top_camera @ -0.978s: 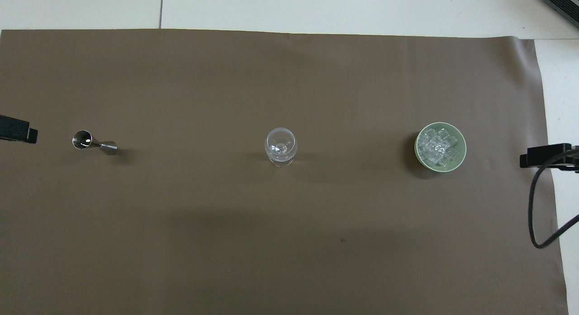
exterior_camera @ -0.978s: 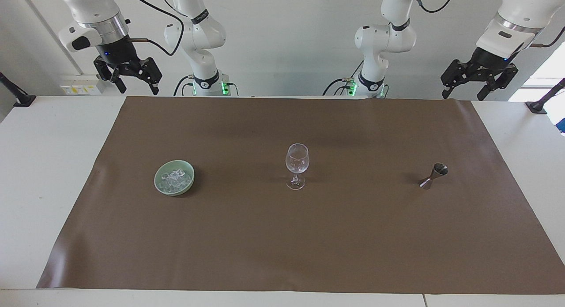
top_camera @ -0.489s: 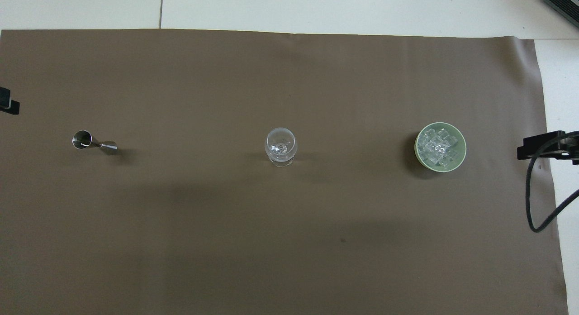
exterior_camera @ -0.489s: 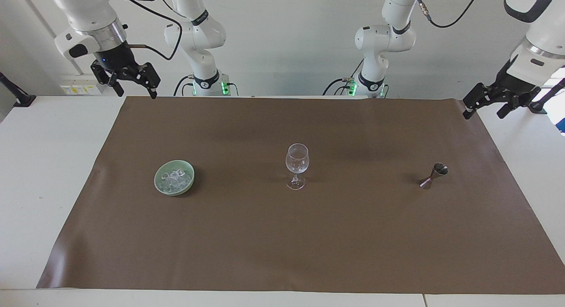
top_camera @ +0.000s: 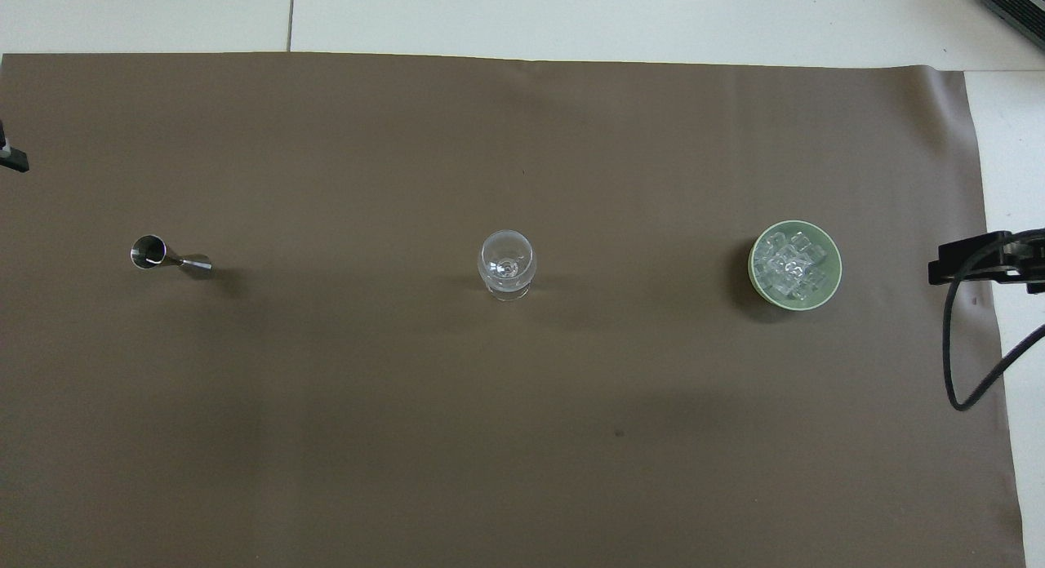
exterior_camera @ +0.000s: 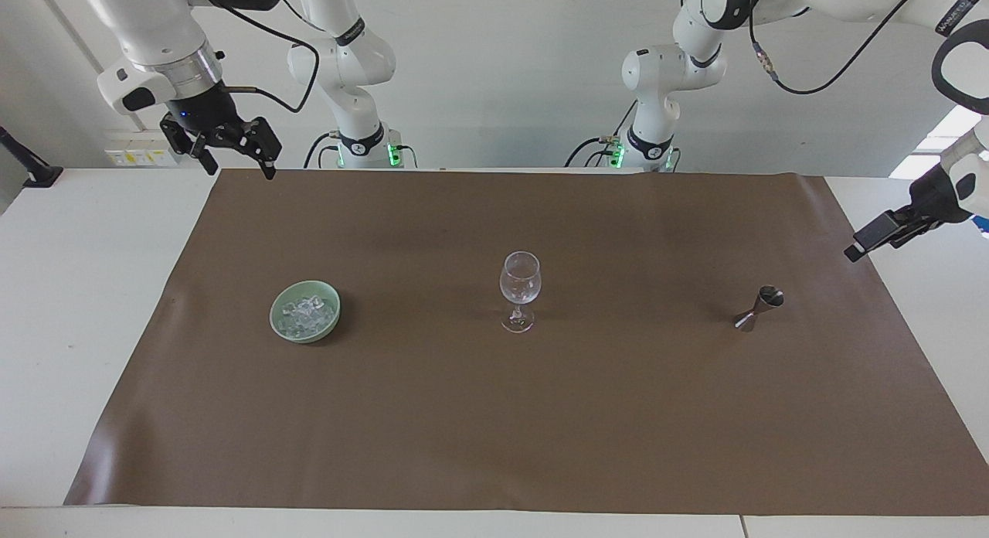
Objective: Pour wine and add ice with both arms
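Note:
An empty clear wine glass [exterior_camera: 520,289] [top_camera: 507,263] stands upright mid-mat. Toward the right arm's end sits a pale green bowl [exterior_camera: 331,316] [top_camera: 834,268] filled with ice [exterior_camera: 307,312] [top_camera: 786,266]. A small steel jigger [exterior_camera: 759,308] [top_camera: 167,256] stands toward the left arm's end. My right gripper [exterior_camera: 238,165] hangs open and empty over the mat's side edge. My left gripper [exterior_camera: 869,243], seen side-on, hovers open and empty over the mat's edge, outward of the jigger. No wine is in view.
A brown mat [exterior_camera: 494,414] covers most of the white table [exterior_camera: 77,291]. A black cable [top_camera: 959,364] loops below the right gripper at the mat's edge. A black clamp post [exterior_camera: 23,167] stands at the table corner.
The left gripper has swung down and outward to the mat's edge and turned side-on. The right gripper shifted only slightly. Glass, bowl and jigger have not moved.

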Controlling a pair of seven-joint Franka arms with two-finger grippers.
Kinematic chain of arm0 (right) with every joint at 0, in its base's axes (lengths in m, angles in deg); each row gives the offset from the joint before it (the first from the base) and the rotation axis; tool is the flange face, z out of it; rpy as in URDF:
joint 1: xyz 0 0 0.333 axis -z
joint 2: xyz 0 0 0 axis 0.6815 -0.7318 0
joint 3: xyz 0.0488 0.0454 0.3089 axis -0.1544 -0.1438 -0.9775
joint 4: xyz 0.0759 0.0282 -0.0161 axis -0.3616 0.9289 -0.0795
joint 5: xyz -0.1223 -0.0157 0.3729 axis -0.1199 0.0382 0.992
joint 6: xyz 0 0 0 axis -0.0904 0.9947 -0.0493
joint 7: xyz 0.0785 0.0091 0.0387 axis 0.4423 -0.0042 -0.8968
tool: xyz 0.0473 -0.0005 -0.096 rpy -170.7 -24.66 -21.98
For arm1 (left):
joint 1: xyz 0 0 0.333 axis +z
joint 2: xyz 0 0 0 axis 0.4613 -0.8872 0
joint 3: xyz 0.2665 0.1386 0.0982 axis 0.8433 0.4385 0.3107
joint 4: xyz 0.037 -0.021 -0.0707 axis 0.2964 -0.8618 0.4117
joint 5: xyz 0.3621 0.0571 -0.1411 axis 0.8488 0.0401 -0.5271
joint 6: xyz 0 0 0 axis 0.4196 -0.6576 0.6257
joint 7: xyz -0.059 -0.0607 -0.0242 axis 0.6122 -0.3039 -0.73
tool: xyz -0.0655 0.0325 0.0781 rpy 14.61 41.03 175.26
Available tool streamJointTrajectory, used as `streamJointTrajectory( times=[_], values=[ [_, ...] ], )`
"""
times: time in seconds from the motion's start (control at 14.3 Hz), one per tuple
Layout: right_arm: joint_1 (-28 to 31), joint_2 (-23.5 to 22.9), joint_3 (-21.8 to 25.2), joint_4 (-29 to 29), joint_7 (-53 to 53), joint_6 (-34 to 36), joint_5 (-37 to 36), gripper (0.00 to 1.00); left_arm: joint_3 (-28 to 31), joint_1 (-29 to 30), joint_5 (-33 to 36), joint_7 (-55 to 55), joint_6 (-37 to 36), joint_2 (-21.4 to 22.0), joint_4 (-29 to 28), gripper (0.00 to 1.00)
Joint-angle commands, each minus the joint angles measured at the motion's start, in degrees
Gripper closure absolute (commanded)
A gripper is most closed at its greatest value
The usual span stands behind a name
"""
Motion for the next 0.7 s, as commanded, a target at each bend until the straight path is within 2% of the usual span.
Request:
streamJointTrajectory(
  times=[0.0,0.21,0.49,0.63],
  values=[
    [0.1,0.2,-0.2,-0.4,1.6,1.0,-0.5,0.0,0.1,2.4,-5.8,9.4,-1.3,-2.0,2.1,0.0],
    [0.1,0.3,-0.2,-0.4,1.3,1.2,-0.5,0.0,0.1,6.3,-13.3,19.5,-1.0,-3.2,0.0,0.0],
    [0.2,0.5,-0.2,-0.4,1.2,1.2,-0.5,0.0,0.1,6.7,-17.1,40.2,1.8,-2.8,-5.9,0.0],
    [0.1,0.9,-0.2,-0.4,1.2,1.2,-0.5,0.0,0.1,9.6,-22.9,43.5,2.3,-2.6,-9.8,0.0]
  ],
)
